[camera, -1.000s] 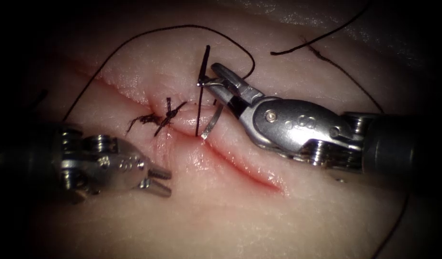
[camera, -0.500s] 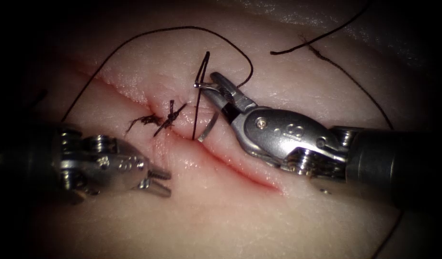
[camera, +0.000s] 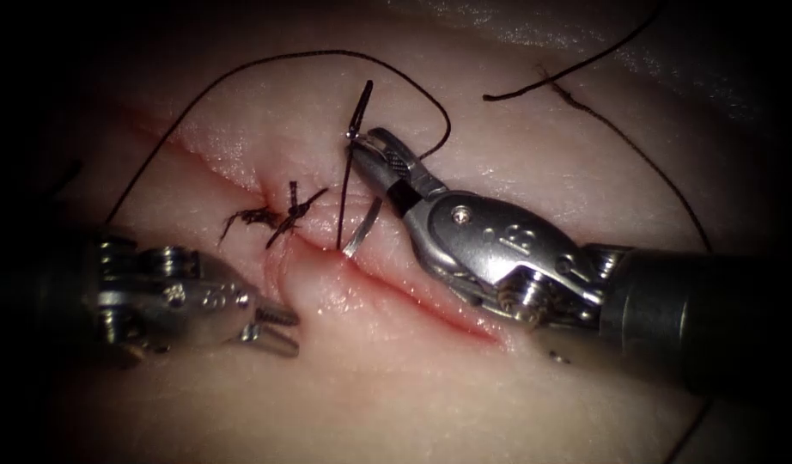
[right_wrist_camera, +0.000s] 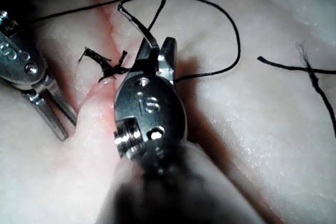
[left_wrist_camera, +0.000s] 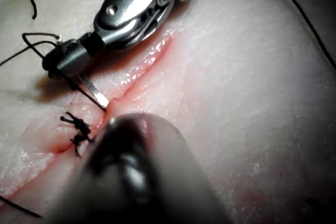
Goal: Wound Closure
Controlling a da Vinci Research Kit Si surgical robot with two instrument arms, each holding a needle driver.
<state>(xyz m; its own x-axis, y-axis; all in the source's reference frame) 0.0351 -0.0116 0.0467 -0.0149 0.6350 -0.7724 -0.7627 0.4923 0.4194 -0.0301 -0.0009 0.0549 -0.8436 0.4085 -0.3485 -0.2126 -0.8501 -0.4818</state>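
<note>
The needle's tip is buried in the tissue at the cut.

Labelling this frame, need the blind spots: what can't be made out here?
- Needle tip: endoscope view, buried in the tissue at the cut.
- Right claw grip on the needle's tail: right wrist view, covered by the tool's body.
- Left claw: left wrist view, blurred.
- Thread: endoscope view, runs past the edge.

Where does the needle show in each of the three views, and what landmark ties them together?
Endoscope view: needle held near its thread end by the right hand, its tip in the cut.
Left wrist view: needle beside the cut.
Right wrist view: needle at the right hand.
Shared landmark: the knotted stitch.
</note>
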